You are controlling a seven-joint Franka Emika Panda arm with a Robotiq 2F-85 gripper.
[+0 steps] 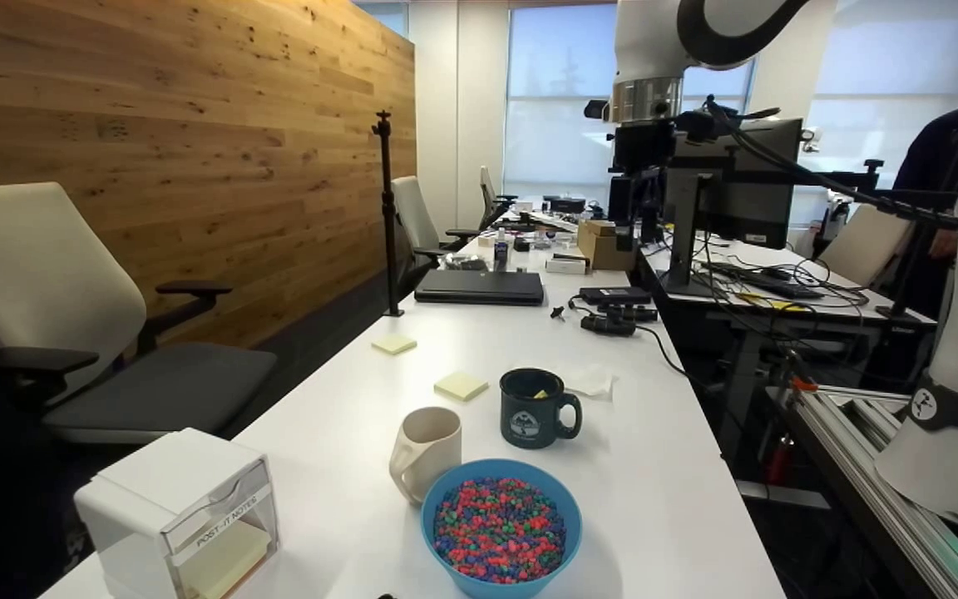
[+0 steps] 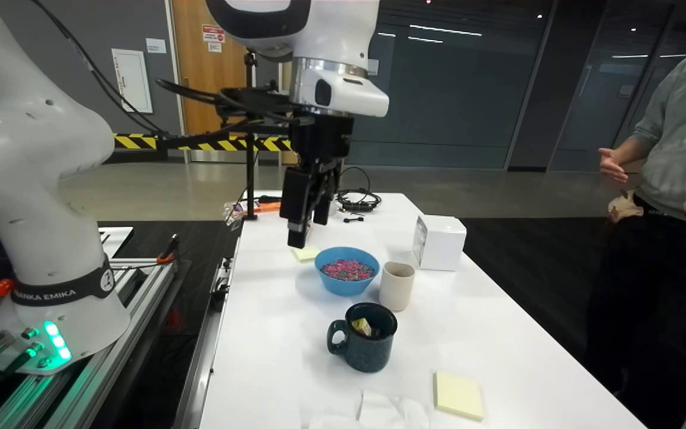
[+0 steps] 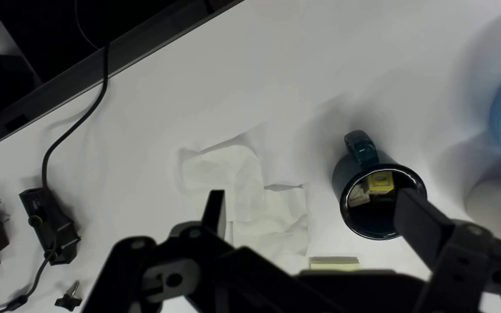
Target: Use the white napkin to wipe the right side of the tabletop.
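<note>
A: Your jaws stand spread, holding nothing. Napkin?
B: Crumpled on the worktop, just beside the mug. Descend straight and you could tip the mug: in wrist view, one jaw overlaps it.

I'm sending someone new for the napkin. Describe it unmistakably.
On the long white table, find the dark mug. Beside it, on the side away from the blue bowl, lies the napkin: thin, white and crumpled, unlike the yellow notepad nearby.
</note>
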